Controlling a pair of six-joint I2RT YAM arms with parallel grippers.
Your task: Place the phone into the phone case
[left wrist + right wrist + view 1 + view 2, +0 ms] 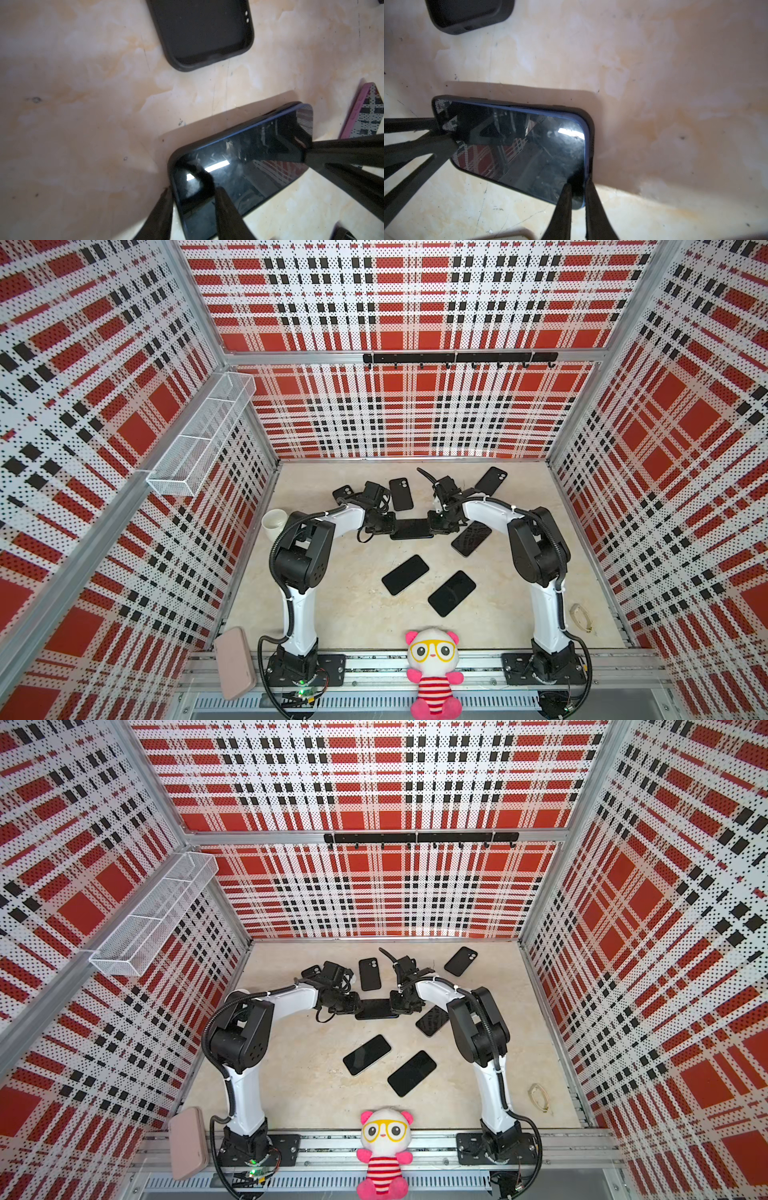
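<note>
A dark phone (411, 529) (376, 1009) lies lengthwise between my two grippers on the middle of the table. It lies screen up inside a black phone case (176, 154) (590, 124). A thin blue line of the phone (249, 166) (529, 149) shows just inside the case's rim along one long side. My left gripper (392, 528) (193, 199) is part open around one end, one finger on the glass and one outside the case. At the opposite end my right gripper (432, 526) (579, 195) pinches a corner between close-set fingers.
Empty black cases (401, 493) (491, 481) (343, 492) lie behind the grippers. Three bare phones (405, 574) (451, 593) (471, 538) lie in front. A white cup (274, 522) stands at the left wall, and a plush toy (434, 672) and a pink slab (235, 662) sit at the front rail.
</note>
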